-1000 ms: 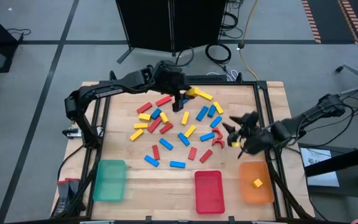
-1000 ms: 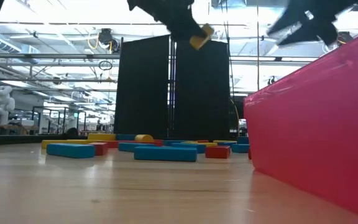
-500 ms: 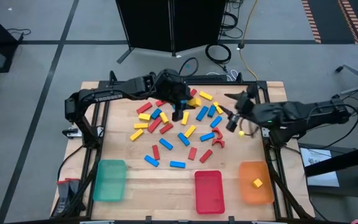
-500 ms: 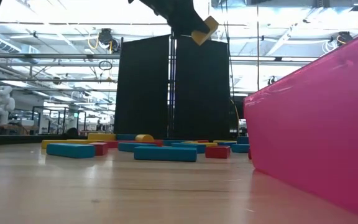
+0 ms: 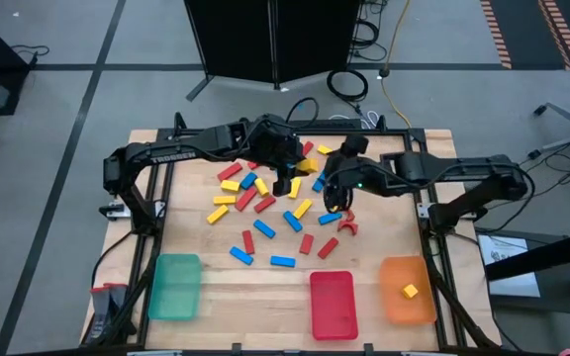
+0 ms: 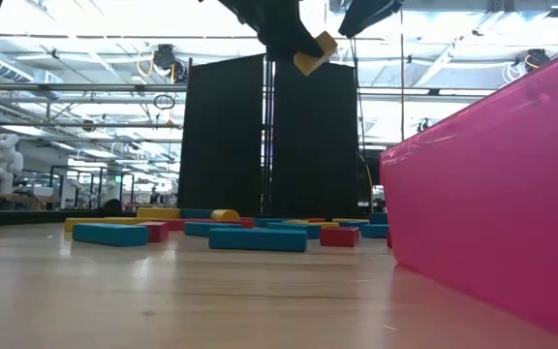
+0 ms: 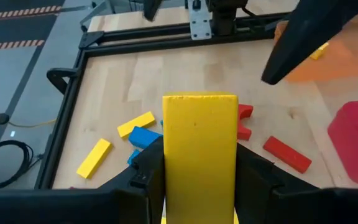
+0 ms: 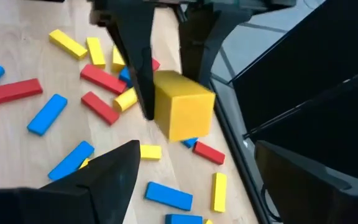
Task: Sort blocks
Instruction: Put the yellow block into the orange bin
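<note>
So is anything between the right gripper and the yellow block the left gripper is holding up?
Nothing visible. The left gripper holds the yellow block clear above the table, and the right gripper's open fingers face it across bare air.

In the left wrist view the yellow block (image 7: 199, 155) ran off the picture's lower edge between the left gripper's (image 7: 199, 180) fingers, so its full length could not be told. In the low view the red tray (image 6: 492, 184) blocked everything behind it, and both arms were cut off at the top. From above, the right gripper (image 5: 331, 181) perhaps covered a block or two.
</note>
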`<state>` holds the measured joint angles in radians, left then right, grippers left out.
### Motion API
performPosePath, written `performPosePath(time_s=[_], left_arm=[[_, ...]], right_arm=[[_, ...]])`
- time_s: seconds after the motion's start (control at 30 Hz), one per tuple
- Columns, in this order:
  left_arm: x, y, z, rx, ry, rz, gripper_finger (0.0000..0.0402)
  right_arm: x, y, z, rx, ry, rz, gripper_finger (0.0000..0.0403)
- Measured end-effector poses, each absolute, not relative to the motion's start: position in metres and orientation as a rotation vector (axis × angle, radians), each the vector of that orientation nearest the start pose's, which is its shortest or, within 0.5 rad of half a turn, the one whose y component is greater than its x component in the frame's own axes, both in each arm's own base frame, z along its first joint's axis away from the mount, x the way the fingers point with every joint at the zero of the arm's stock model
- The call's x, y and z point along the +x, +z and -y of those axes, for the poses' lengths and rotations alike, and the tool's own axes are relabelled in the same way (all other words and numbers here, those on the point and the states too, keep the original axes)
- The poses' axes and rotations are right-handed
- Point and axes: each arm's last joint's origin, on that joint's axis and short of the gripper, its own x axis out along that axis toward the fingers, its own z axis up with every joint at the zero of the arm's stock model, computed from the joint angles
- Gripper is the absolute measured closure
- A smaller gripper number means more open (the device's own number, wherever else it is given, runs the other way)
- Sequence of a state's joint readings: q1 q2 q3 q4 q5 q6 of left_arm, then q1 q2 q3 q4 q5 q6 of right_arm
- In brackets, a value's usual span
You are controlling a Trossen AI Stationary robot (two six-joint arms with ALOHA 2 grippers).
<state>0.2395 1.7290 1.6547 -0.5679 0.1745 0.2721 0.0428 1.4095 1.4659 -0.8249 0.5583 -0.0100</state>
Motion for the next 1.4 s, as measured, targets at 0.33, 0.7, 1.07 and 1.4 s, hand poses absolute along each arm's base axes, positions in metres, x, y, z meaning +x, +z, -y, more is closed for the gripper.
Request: performPosePath(time_s=[0.33,0.7,1.07,1.4], left_arm=[[0.382,0.349,-0.07,0.255,-0.054,-0.627,0.0267],[0.385,0.352,-0.068,0.276,-0.045,-0.59,0.0267],[0.386,0.354,-0.069,0.279,-0.042,-0.565,0.0267],[0.386,0.354,-0.069,0.297,-0.045,-0.56,0.0267]], right_arm=[[0.291,0.374,0.018,-0.21,-0.427,-0.735,0.0098],[0.292,0.376,0.017,-0.223,-0.363,-0.716,0.0106],[0.292,0.376,0.017,-0.242,-0.352,-0.722,0.0185],[0.292,0.375,0.017,-0.257,-0.334,-0.73,0.0286]])
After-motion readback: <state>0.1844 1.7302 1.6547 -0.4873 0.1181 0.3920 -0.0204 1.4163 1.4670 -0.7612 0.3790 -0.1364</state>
